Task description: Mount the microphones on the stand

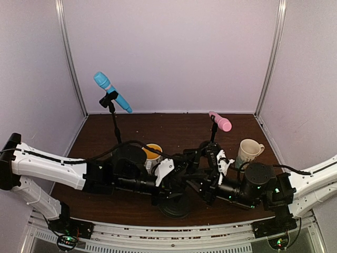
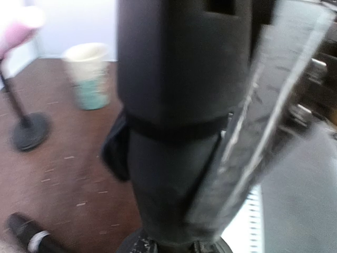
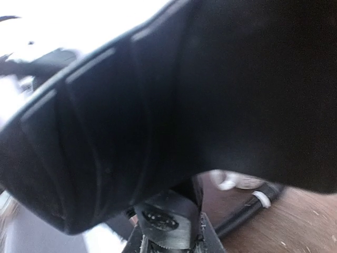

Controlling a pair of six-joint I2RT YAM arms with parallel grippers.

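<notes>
Left gripper (image 1: 178, 169): clenched on a thick black column (image 2: 174, 105), with the taped finger (image 2: 263, 132) pressed along the column's right side. Black microphone or part of a stand, cannot tell which. Just on the near side of this gripper and partly covered by it, a round black base (image 1: 175, 208) on the brown counter (image 1: 158, 124). Far behind and to the left, blue microphone (image 1: 111, 91) clipped at a slant atop a thin black stand (image 1: 115, 126), head up and to the left. Just behind on the left, yellow mug (image 1: 152, 152), partly hidden by the arm. Low and to the left in the wrist view, a black stick with a pale ring (image 2: 26, 237) lying on the counter, too blurred to name.

Right gripper (image 1: 210, 157): clamped shut, close beside the left one. In its wrist view, mostly a big ribbed black shape (image 3: 158, 105) up against the lens. Holding something or not, cannot tell. Just behind, pink microphone (image 1: 220, 122) clipped on a second stand (image 1: 214, 135), head toward the right. Off to the right, white mug (image 1: 248, 150), upright, handle pointing right.
</notes>
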